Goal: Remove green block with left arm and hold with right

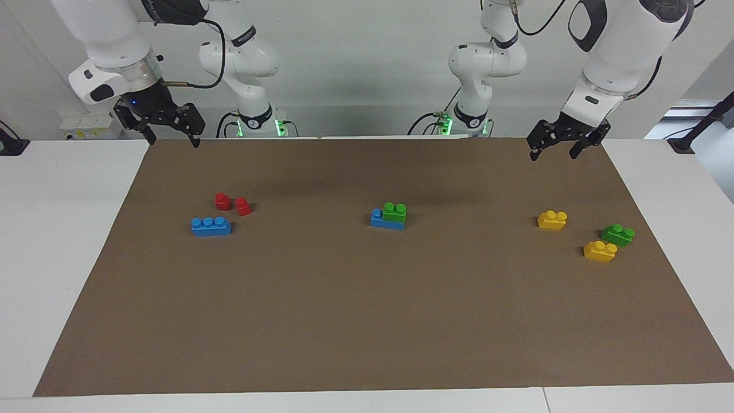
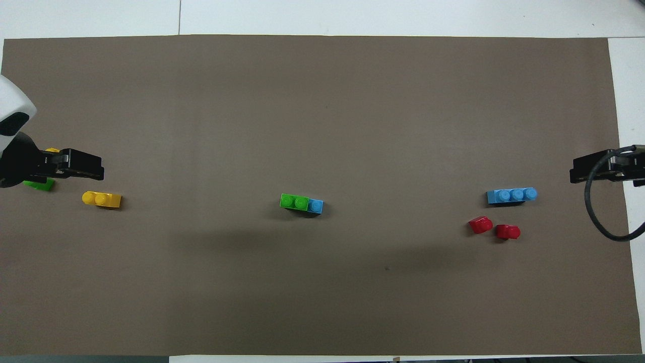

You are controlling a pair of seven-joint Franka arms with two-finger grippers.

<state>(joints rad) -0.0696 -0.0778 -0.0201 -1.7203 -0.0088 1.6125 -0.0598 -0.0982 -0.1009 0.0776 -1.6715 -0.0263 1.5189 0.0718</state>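
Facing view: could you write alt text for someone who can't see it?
A green block sits stacked on a blue brick mid-table on a brown mat. The open left gripper and right gripper hang above the mat's corners nearest the robots; loose red, blue, yellow and green bricks lie toward both ends.

A brown mat (image 1: 367, 321) covers the white table (image 1: 63, 241). Toward the right arm's end, a loose blue three-stud brick (image 1: 211, 226) lies just beside two small red blocks (image 1: 232, 203), which sit nearer to the robots. Toward the left arm's end, a second green brick (image 1: 617, 234) rests between two yellow bricks (image 1: 552, 219), close to the one farther from the robots (image 1: 600, 250).
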